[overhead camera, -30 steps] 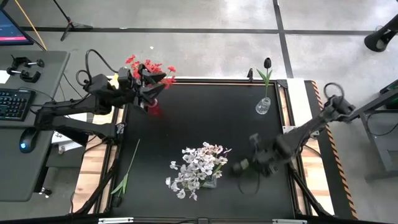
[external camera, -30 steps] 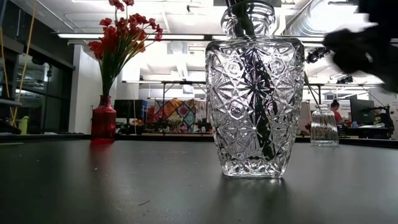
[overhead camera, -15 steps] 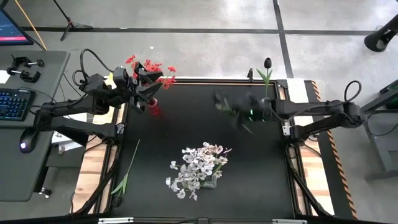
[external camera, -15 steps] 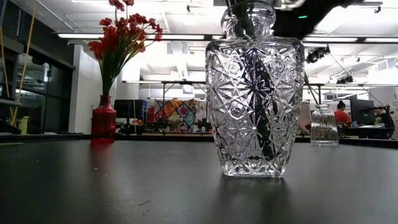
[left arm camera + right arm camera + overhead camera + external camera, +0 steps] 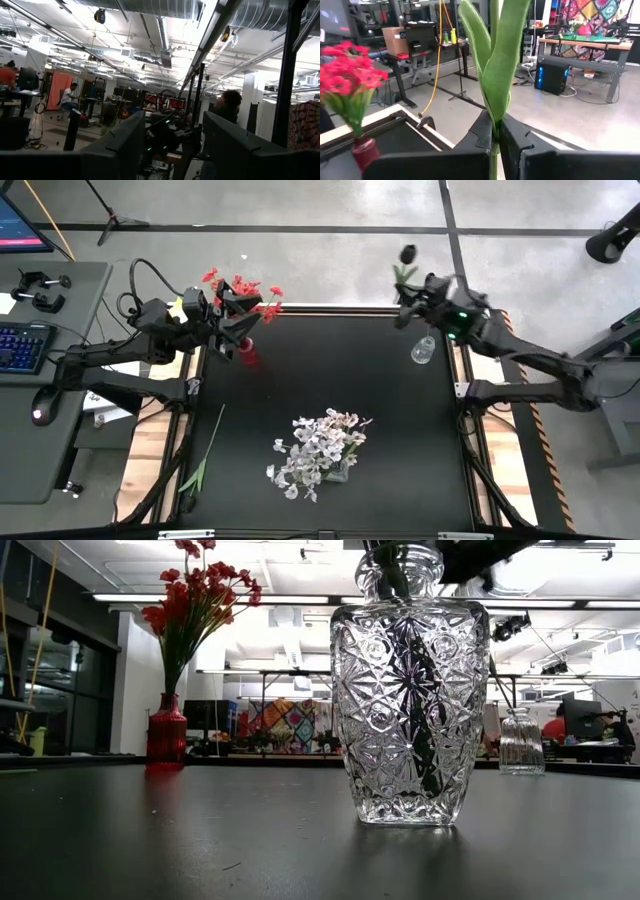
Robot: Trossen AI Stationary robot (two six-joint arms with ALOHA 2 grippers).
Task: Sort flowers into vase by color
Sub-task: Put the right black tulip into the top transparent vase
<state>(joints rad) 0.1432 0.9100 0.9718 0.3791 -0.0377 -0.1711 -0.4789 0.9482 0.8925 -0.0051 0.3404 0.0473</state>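
Carrying a dark flower to its vase looks like the step in hand. The right gripper is shut tight on the green stem, and it holds the flower up in the air over the back edge of the table, just beside the small clear vase. I think the next move is to tip the stem straight down, line it up over that narrow mouth, and lower it in slowly. The mouth is small, so the aim has to be good.

The table is the biggest thing: flat, black and dull. Next is the big glass vase, fat in the middle, with star shapes cut all over it, shiny and see-through. The white flowers stand in it, a fluffy bunch of tiny soft petals. The red flowers are bright and bushy, in a slim red vase at the back left corner. The left gripper waits right by them with its fingers spread apart and nothing between them. One more thin green stem lies flat by the left edge of the table. The held stem has long, smooth, pointed leaves.
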